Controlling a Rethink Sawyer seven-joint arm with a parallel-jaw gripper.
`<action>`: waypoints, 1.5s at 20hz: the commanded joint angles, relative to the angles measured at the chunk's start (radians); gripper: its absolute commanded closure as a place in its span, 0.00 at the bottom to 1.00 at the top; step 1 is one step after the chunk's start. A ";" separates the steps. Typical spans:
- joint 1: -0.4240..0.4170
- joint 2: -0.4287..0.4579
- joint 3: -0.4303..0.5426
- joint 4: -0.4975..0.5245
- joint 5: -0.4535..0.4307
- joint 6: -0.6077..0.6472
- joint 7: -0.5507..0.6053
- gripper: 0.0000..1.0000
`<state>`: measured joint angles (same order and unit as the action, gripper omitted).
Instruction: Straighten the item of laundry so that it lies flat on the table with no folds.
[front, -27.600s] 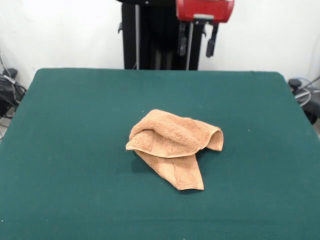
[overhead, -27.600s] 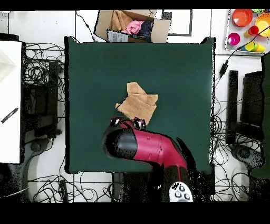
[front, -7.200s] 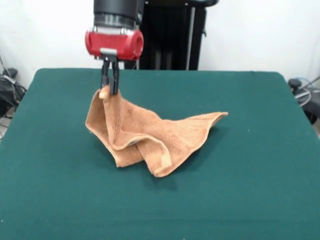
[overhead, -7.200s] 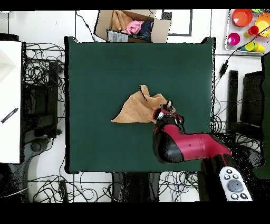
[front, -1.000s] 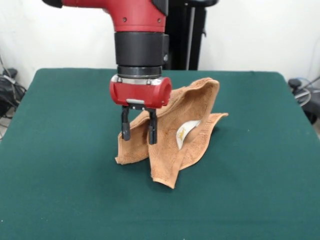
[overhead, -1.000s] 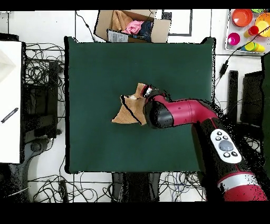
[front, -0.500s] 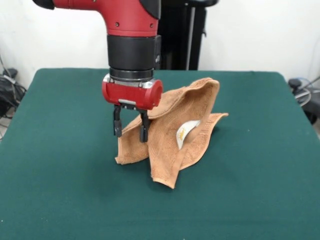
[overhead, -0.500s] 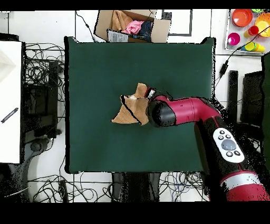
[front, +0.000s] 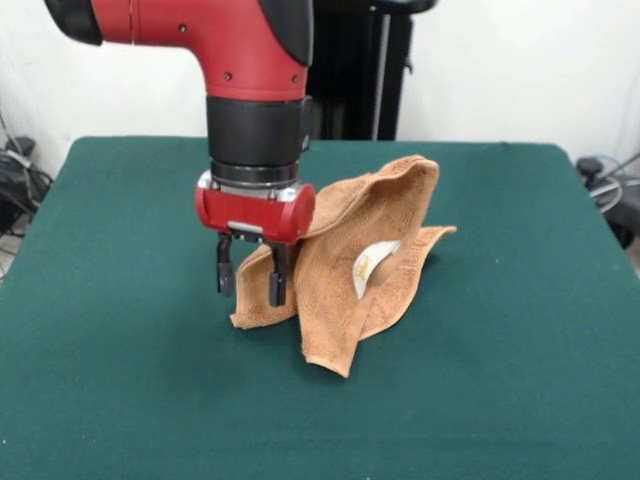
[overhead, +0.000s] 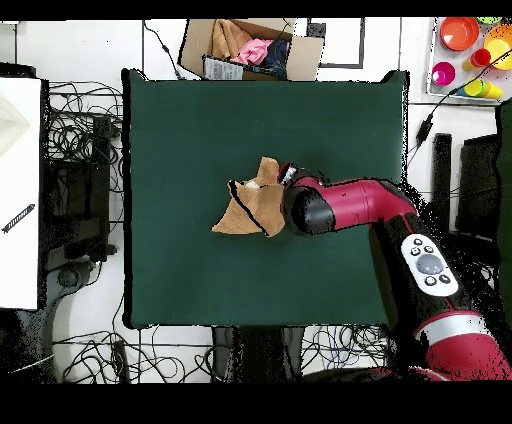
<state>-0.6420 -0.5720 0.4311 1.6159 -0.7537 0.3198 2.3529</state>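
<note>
Your gripper (front: 249, 280) hangs with its two dark fingers (front: 224, 271) parted and pointing down at a tilt, nothing held between them; in the front view the right-hand finger stands in front of the towel's cloth and the left-hand one shows against bare felt, so I cannot tell whether either one touches the fabric; just above them sits the red wrist housing, and the arm (overhead: 340, 208) reaches in from the right side of the overhead frame. The towel (front: 355, 262) lies near the middle of the table (front: 120, 380), a little right of centre in the front view, and it is far from flat: one fold rears up in a tall ridge toward the upper right of the heap, a pale label shows in the hollow beneath it, a corner points out to the right, and two lower corners rest on the felt, one at the lower left just below your fingers and one at the bottom centre. You look to be between grasps, lining up on the lower-left corner; the next move calls for dropping the fingers around that single layer of edge, closing on it, and drawing it out toward the left of the front frame so the standing ridge falls open; take care not to pinch two layers together, since that would likely carry the fold along.
</note>
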 joint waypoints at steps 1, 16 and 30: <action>-0.019 0.079 0.077 -0.026 -0.098 0.055 -0.277 0.00; -0.023 0.138 0.073 -0.029 -0.151 0.071 -0.261 0.00; -0.029 0.220 0.121 -0.127 -0.157 0.147 -0.395 1.00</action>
<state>-0.6705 -0.4175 0.4518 1.5644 -0.8444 0.3515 2.3137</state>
